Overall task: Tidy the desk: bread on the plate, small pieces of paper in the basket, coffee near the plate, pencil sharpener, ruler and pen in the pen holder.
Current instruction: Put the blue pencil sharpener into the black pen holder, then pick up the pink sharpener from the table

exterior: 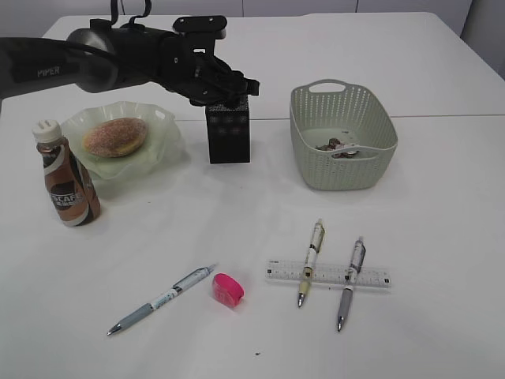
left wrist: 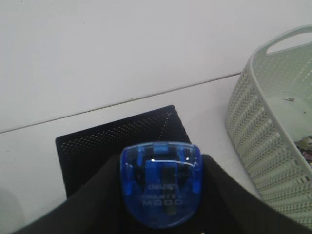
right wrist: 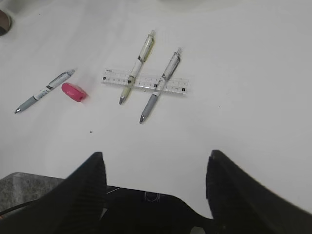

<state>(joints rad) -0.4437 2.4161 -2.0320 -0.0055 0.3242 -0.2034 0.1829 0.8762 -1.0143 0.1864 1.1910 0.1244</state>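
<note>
Lying crosswise under two pens (exterior: 309, 263), ruler (exterior: 328, 274), long axis left-right.

Your left arm reaches in from the left, its gripper (exterior: 229, 88) clamped on a blue sharpener (left wrist: 162, 183). Your right gripper (right wrist: 155, 180) hangs high, fingers (right wrist: 83, 187) spread wide.

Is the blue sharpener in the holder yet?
Not yet. The left gripper holds the blue sharpener just above the pen holder.
</note>
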